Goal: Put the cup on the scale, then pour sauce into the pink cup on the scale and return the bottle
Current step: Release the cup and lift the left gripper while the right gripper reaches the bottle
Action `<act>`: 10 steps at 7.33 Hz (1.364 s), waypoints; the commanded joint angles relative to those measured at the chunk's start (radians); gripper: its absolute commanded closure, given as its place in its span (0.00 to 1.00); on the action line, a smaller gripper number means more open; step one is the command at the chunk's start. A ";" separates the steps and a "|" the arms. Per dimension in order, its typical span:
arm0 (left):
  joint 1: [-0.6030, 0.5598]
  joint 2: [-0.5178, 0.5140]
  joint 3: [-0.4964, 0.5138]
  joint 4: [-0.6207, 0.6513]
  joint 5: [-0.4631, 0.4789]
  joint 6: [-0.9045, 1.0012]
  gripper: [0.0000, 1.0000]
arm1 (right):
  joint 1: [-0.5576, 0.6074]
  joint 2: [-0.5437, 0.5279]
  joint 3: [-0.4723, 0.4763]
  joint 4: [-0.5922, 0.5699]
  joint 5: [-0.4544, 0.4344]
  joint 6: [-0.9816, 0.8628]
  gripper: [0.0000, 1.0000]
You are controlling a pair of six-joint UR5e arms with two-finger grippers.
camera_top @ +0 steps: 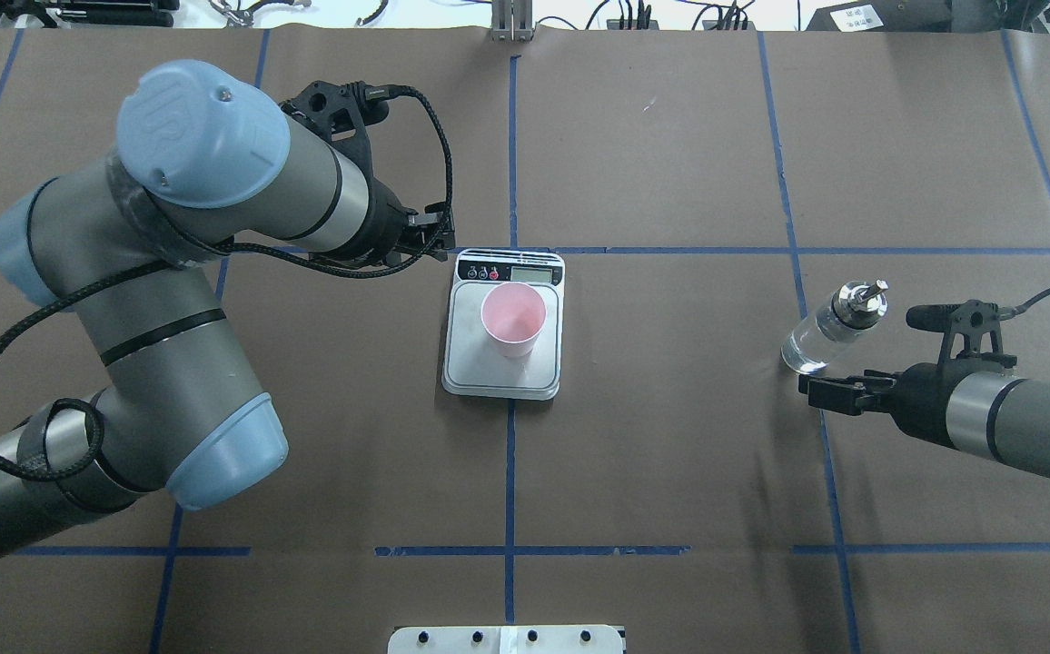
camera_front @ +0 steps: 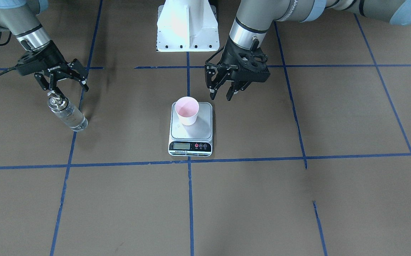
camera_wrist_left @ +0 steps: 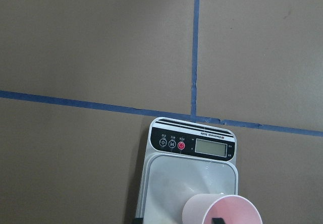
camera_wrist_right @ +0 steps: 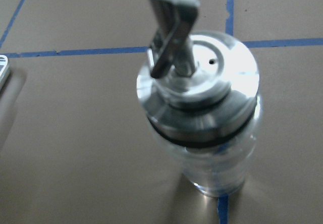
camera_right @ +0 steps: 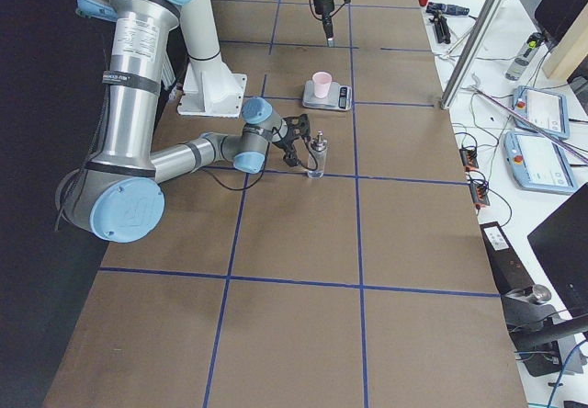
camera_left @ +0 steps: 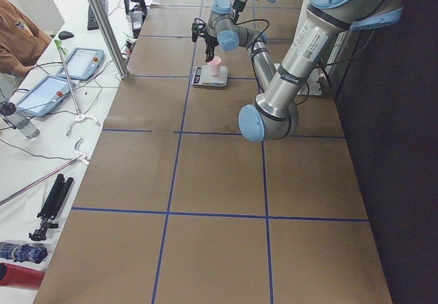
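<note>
The pale pink cup (camera_front: 187, 110) (camera_top: 513, 320) stands upright on the silver plate of the scale (camera_front: 202, 129) (camera_top: 466, 363). My left gripper (camera_front: 221, 94) (camera_top: 439, 238) hangs half open and empty just beside the scale, well above the table; its wrist view looks down on the cup (camera_wrist_left: 222, 211) and scale (camera_wrist_left: 194, 146). The clear glass bottle (camera_front: 67, 113) (camera_top: 838, 322) (camera_wrist_right: 202, 113) with its metal spout stands on the table at my right, clear sauce inside. My right gripper (camera_front: 63, 88) (camera_top: 811, 389) is open, close behind the bottle, not touching it.
The white robot base (camera_front: 187, 28) stands behind the scale. Blue tape lines (camera_front: 190, 199) cross the brown table cover. A side bench with tablets (camera_left: 51, 92) and tools runs along the far edge, and a person (camera_left: 17, 33) sits there.
</note>
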 commanded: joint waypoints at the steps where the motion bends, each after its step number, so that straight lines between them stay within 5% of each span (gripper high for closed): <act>1: 0.001 -0.001 0.001 0.000 0.000 -0.001 0.44 | -0.098 -0.005 -0.001 -0.036 -0.241 0.040 0.00; 5: 0.001 -0.001 0.001 0.000 0.000 0.001 0.44 | -0.144 0.001 -0.019 -0.083 -0.479 0.068 0.00; 10: 0.001 -0.001 -0.001 0.000 0.000 0.001 0.44 | -0.161 0.046 -0.067 -0.070 -0.565 0.089 0.00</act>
